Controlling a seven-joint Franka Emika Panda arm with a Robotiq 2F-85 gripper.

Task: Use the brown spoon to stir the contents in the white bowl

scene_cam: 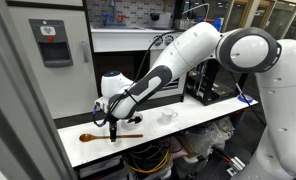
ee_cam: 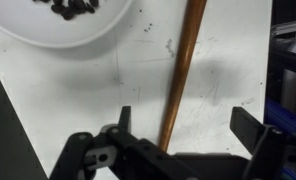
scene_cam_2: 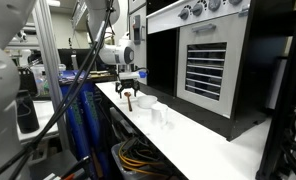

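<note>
The gripper [ee_cam: 183, 118], jaws wide apart, has the spoon [ee_cam: 185, 60] between them, flat on the table [ee_cam: 88, 95] beside the bowl [ee_cam: 38, 32]; pickup seems in hand, so next close on its handle

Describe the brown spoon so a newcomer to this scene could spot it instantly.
Find the white table under the big white robot arm. Below the open claw lies the brown spoon, flat on the tabletop near the white bowl. It is the only long, slender, orange-brown wooden thing there; the bowl is round and white.
</note>
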